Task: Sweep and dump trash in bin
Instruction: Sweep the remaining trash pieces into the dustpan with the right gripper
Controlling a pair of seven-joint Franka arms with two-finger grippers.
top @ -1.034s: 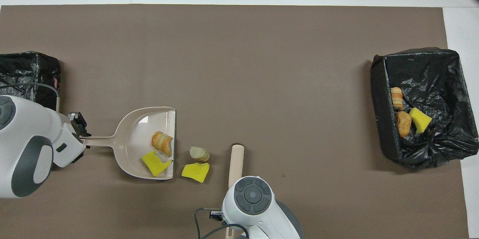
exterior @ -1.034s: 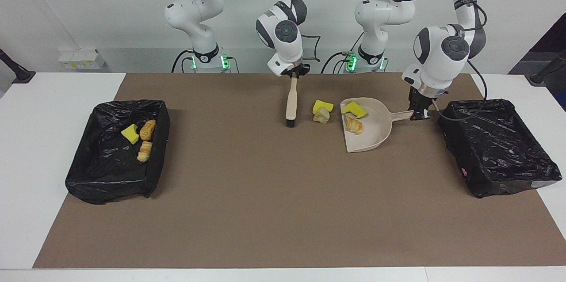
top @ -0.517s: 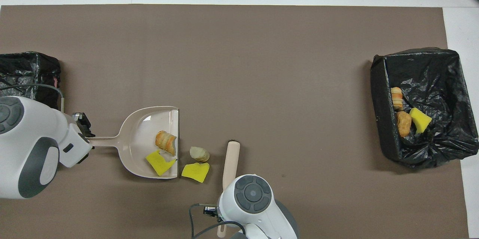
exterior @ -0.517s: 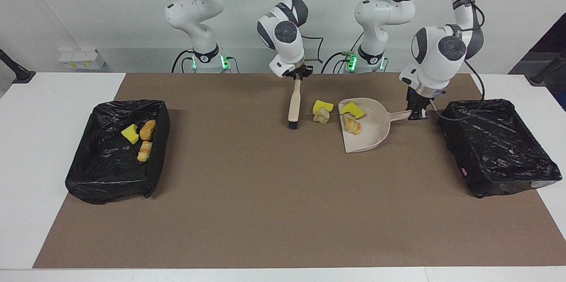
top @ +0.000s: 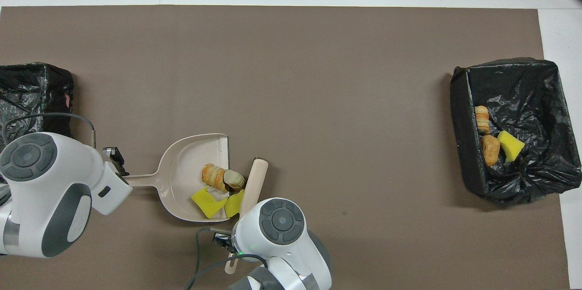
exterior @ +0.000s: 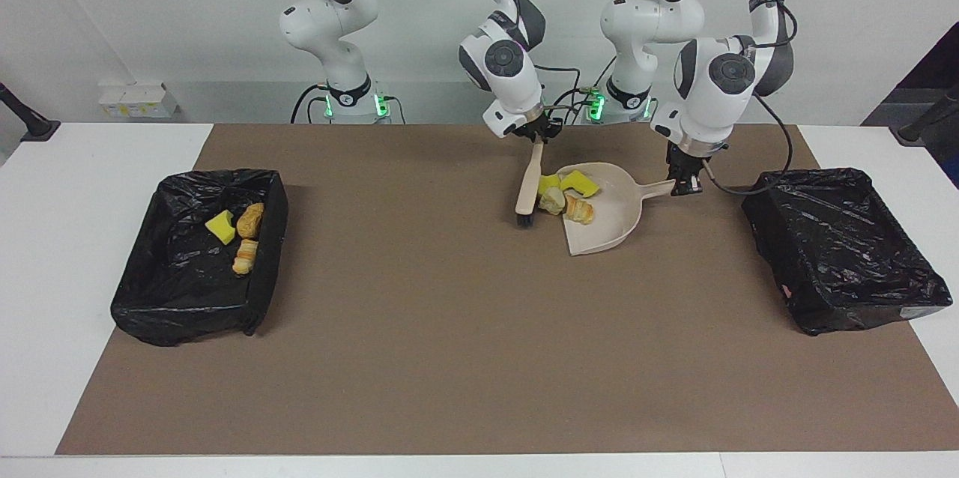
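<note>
We see the right tool clenched on the brush handle, brush tilted, bristle end down on the brown mat, just beside the dustpan's open edge. The left tool is clamped on the dustpan handle tip; pan sits flat on the mat near the robots, mid-bench.

Trash: two yellow sponge chunks and two bread lumps are bunched at the pan mouth, between brush and pan floor. We read most of them as on the pan; the pale lump and the smaller sponge piece sit right at the lip, possibly half on the mat, hard to tell. Three more scraps, one sponge chunk and two bread lumps, lie in the black-lined bin at the right arm's end of the bench. A second black-lined bin stands at the left arm's end, just beside the left tool.

Surface: the mat covers most of a white bench, margins bare. Room: plain white wall at the robots' end, a small white box along it, green lights at both arm bases.
</note>
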